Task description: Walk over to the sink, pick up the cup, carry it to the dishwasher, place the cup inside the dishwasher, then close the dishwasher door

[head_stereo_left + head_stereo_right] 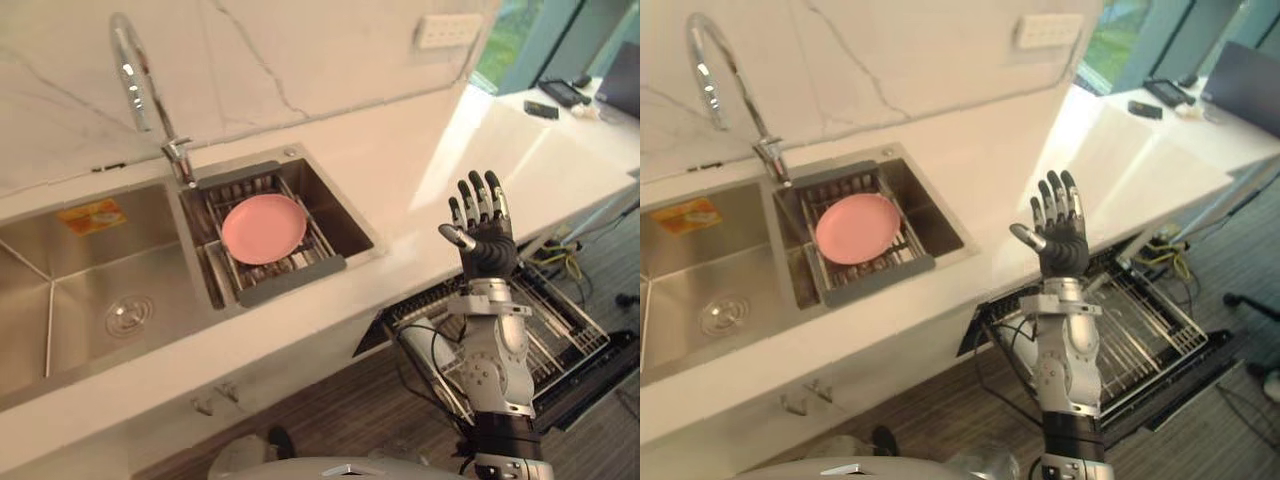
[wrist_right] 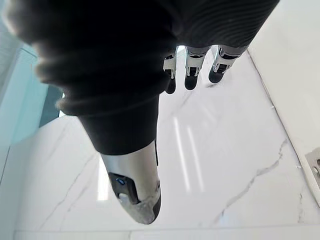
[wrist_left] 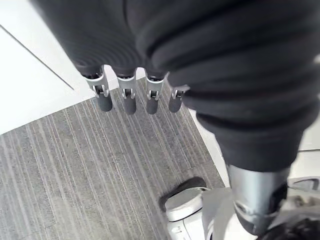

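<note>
Right hand (image 1: 487,248) is raised with fingers straight and spread, empty, over the table (image 1: 400,170) edge above the open dishwasher (image 1: 565,325). The sink (image 1: 60,260) holds a pink plate (image 1: 264,228), not a cup. It lies flat on the drain rack (image 1: 292,277); round, no long axis. It is ahead-left of the right hand, well apart. Left hand (image 3: 129,100) points at the floor (image 3: 75,175), fingers straight, empty. Right hand is probably nearer.

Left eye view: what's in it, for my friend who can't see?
The robot's right hand is raised, fingers straight, before a white counter. A pink plate lies on a rack in the sink; the dishwasher stands open below.
</note>
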{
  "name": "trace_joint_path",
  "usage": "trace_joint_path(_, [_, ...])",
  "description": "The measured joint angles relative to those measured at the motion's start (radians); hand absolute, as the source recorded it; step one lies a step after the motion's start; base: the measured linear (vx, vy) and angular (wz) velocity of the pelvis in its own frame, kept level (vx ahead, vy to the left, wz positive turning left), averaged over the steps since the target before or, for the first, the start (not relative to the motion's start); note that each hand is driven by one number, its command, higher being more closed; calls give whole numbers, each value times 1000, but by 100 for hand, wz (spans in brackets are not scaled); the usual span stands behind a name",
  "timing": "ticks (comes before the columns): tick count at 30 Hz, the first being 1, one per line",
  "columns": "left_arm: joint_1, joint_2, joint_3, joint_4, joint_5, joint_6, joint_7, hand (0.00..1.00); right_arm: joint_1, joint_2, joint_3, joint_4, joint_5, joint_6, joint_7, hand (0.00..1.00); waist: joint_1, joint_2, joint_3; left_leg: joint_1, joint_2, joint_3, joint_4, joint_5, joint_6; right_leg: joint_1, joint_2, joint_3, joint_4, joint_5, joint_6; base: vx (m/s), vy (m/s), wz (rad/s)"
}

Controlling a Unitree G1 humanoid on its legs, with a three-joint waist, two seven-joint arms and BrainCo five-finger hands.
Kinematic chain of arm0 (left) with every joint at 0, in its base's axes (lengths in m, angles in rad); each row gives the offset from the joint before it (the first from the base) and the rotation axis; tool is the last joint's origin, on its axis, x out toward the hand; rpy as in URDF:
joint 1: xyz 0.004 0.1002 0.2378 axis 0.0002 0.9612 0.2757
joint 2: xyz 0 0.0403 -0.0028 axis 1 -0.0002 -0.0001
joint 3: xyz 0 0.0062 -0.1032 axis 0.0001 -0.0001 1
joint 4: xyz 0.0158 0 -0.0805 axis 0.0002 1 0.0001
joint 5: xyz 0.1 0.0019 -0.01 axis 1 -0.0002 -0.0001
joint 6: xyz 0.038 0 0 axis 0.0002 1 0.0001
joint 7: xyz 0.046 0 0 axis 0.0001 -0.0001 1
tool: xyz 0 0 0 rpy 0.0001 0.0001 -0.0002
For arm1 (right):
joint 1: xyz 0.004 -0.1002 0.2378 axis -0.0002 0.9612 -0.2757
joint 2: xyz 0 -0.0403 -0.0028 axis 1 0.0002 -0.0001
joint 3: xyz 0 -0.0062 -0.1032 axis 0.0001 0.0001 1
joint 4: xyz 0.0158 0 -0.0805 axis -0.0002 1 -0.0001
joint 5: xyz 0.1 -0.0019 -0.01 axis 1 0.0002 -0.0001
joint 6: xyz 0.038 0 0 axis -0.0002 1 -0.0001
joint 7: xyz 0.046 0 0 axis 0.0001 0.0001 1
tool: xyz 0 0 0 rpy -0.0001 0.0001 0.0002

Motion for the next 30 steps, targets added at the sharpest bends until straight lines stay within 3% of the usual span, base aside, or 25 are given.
trace_joint_path(1, [-1, 5, 1, -3, 1, -6, 0, 0, 14, 6, -1, 0, 8, 0, 1, 0, -13, 9, 5, 20, 0, -39, -21, 5, -5, -28, 61, 58, -12, -47, 40, 144, 66, 84])
trace_joint_path(2, [-4, 8, 1, -4, 4, -8, -1, 0, 21, 5, -2, -1, 13, 0, 1, 0, -19, 2, 3, 29, -1, -58, -26, 5, -6, -31, 90, 76, -36, -64, 63, 153, 52, 99])
trace_joint_path(4, [-29, 27, 1, -7, 33, -10, -8, 0, 48, 4, -23, -7, 50, -1, 0, 0, -27, -11, -5, 35, -22, -142, -48, 10, -12, -48, 204, 138, -243, -124, 150, 127, 22, 112])
trace_joint_path(6, [-48, 28, 0, -9, 51, -6, -18, 0, 49, 3, -49, -12, 87, -1, -4, 0, -27, -17, -9, 38, -49, -197, -73, 19, -26, -47, 270, 182, -442, -141, 189, 140, -9, 103])
trace_joint_path(7, [-49, 28, -1, -12, 52, 0, -26, 0, 49, 3, -60, -12, 103, 0, -4, 0, -28, -23, -13, 44, -66, -217, -89, 28, -22, -40, 284, 182, -519, -133, 186, 212, -31, 105])
trace_joint_path(9, [-45, 26, 2, -28, 61, 14, -38, 0, 45, 1, -70, -9, 125, 1, -5, 0, -25, -40, -24, 61, -109, -262, -98, 37, -9, -10, 296, 176, -657, -59, 136, 219, -48, 71])
trace_joint_path(10, [-45, 26, 2, -28, 61, 15, -38, 0, 45, 0, -70, -9, 125, 1, -5, 0, -25, -40, -24, 62, -109, -262, -98, 37, -9, -8, 296, 177, -658, -57, 136, 253, -37, 49])
trace_joint_path(11, [-29, 3, 6, -55, 72, 26, -47, 0, 24, -11, -86, 1, 128, 18, -9, 0, -7, 11, -23, 72, -90, -269, -86, 32, -23, 45, 323, 155, -745, -17, 140, 275, -42, 23])
trace_joint_path(13, [-19, -2, 11, -69, 77, 37, -58, 0, -11, -13, -83, 3, 132, 26, -10, 0, 0, 31, -23, 73, -76, -266, -85, 22, -48, 70, 344, 153, -789, -2, 135, 178, -42, 4])
trace_joint_path(16, [-7, -4, 19, -71, 112, 39, -76, 0, -14, -16, -86, 3, 131, 37, -39, 0, -4, 27, -20, 91, -53, -266, -77, 2, -88, 110, 368, 149, -831, 3, 127, 130, -70, -7])
trace_joint_path(21, [-2, -3, 14, -71, 116, 35, -76, 0, 37, -14, -87, 3, 123, 59, -50, 0, -16, 27, -20, 98, -35, -266, -89, -1, -94, 141, 388, 126, -873, 5, 124, 50, -54, 7])
trace_joint_path(26, [21, -3, 7, -71, 115, 15, -75, 0, 59, 6, -88, 2, 122, 61, -49, 0, -13, 25, -23, 98, -22, -246, -97, -8, -104, 158, 405, 126, -907, 19, 117, -31, -29, -2])
trace_joint_path(27, [24, -3, 7, -71, 117, 3, -75, 0, 64, 7, -88, 1, 122, 60, -49, 0, -8, 24, -24, 98, -18, -233, -99, -8, -104, 159, 411, 134, -918, 27, 114, -28, -18, -11])
trace_joint_path(28, [25, 18, -31, -63, 88, -48, -89, 0, 96, 7, -94, -1, 82, 59, -28, 0, -17, 39, -39, 101, 4, -185, -93, -13, -113, 171, 440, 168, -967, 48, 103, -8, -9, -8])
trace_joint_path(30, [25, 18, -31, -63, 88, -48, -89, 0, 96, 7, -94, -1, 82, 59, -28, 0, -17, 39, -39, 101, 4, -185, -93, -13, -113, 171, 440, 168, -967, 48, 103, 0, 0, 0])
